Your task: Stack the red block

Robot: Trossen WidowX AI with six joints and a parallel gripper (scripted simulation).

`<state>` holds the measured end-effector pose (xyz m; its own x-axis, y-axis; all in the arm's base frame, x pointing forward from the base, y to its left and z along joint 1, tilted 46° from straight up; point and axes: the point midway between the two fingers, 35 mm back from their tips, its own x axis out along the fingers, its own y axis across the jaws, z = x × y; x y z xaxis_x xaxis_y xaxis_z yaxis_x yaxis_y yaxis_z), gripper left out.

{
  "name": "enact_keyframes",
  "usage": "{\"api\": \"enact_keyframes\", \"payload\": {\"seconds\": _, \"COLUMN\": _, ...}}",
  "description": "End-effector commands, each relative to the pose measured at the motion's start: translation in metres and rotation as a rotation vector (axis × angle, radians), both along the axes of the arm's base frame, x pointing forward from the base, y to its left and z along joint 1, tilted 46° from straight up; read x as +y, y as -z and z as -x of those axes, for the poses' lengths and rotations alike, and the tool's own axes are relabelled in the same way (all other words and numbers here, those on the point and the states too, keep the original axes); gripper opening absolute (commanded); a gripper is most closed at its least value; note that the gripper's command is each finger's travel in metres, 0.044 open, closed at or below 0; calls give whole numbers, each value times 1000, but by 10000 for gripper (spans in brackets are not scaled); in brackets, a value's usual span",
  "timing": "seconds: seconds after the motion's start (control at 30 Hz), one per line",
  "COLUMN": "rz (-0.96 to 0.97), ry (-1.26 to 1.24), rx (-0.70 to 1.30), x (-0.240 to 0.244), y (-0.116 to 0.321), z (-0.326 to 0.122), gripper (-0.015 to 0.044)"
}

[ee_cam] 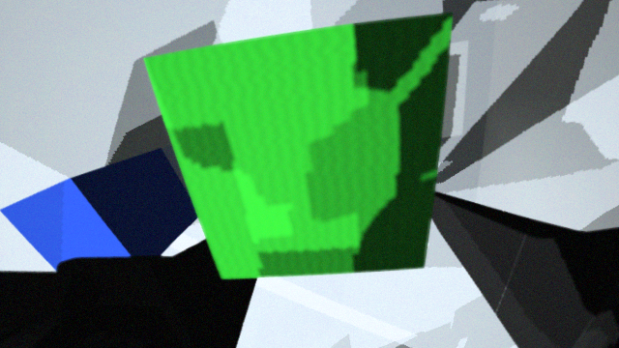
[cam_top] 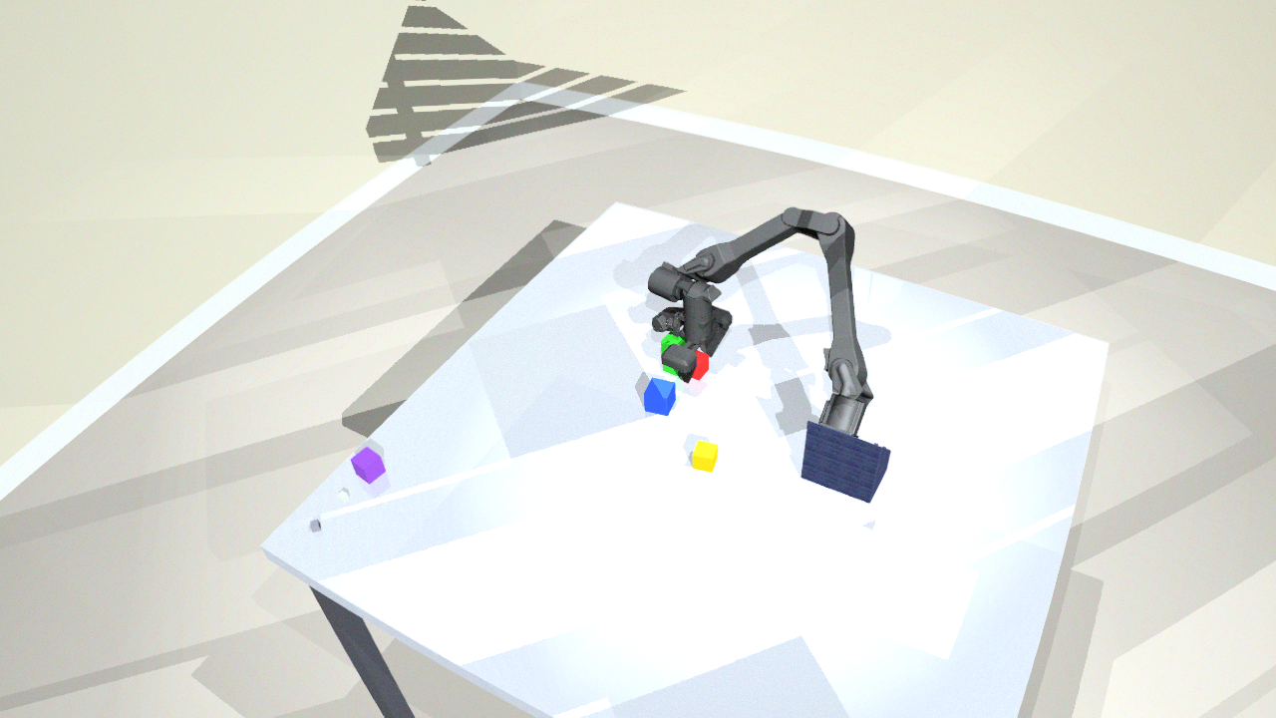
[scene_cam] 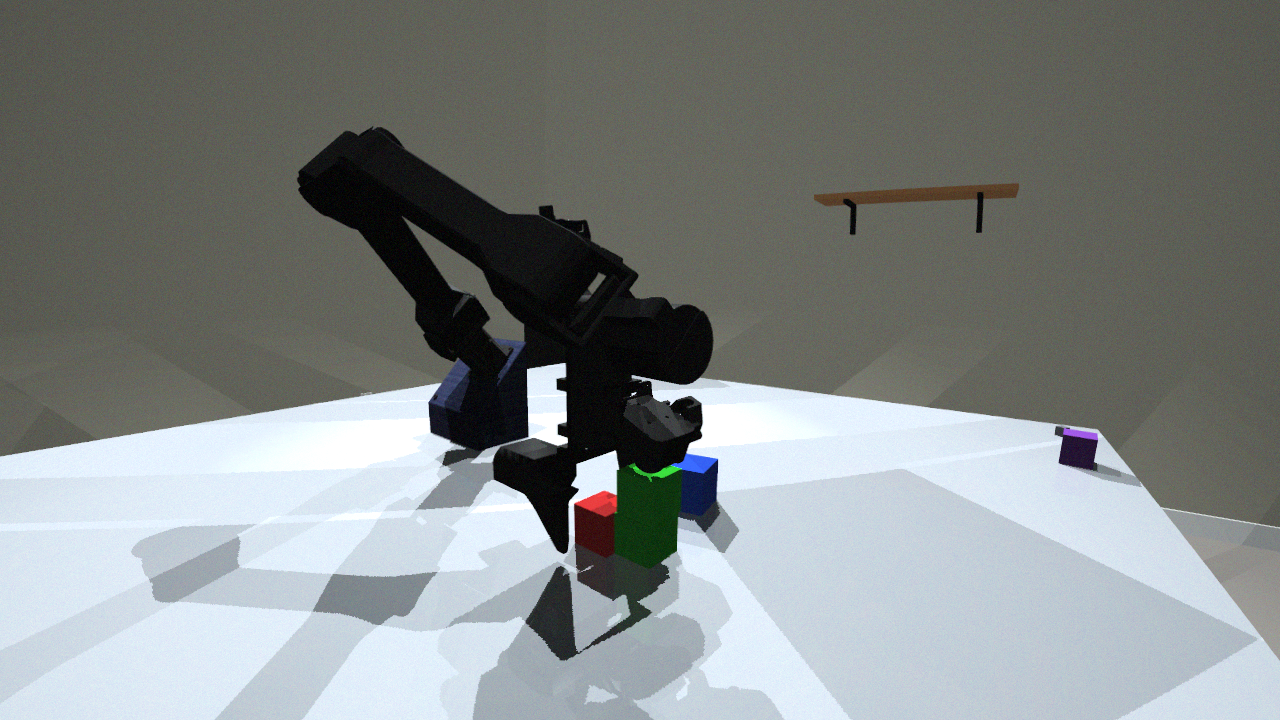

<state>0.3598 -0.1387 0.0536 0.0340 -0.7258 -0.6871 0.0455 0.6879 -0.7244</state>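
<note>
The red block (cam_top: 702,364) (scene_cam: 594,526) stands on the table close beside the green tower (cam_top: 671,342) (scene_cam: 647,523) (ee_cam: 271,97). The tower is upright, about two blocks high. My gripper (cam_top: 699,366) (scene_cam: 597,541) (ee_cam: 347,205) is open and low around the red block, with nothing gripped. In the exterior view one fingertip is just left of the red block; the other finger is hidden behind the tower, its upper part close over the tower's top. In the wrist view the tower fills the middle and covers one fingertip; the red block is hidden. Contact with the tower cannot be told.
A blue block (cam_top: 659,397) (scene_cam: 699,488) (ee_cam: 92,227) stands near the tower. A yellow block (cam_top: 705,456) lies nearer the arm's dark blue base (cam_top: 842,461) (scene_cam: 478,407). A purple block (cam_top: 367,465) (scene_cam: 1077,449) is near the table's edge, with small grey and white pieces.
</note>
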Motion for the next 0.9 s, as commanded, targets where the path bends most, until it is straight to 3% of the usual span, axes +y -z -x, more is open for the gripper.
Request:
{"api": "enact_keyframes", "payload": {"seconds": 0.0, "rz": -3, "ry": -7, "rx": 8, "x": 0, "y": 3, "z": 1, "gripper": 440}}
{"api": "enact_keyframes", "payload": {"seconds": 0.3, "rz": -3, "ry": -7, "rx": 8, "x": 1, "y": 2, "z": 1, "gripper": 440}}
{"api": "enact_keyframes", "payload": {"seconds": 0.63, "rz": -3, "ry": -7, "rx": 8, "x": 1, "y": 2, "z": 1, "gripper": 178}}
{"api": "enact_keyframes", "payload": {"seconds": 0.87, "rz": -3, "ry": -7, "rx": 8, "x": 1, "y": 2, "z": 1, "gripper": 131}}
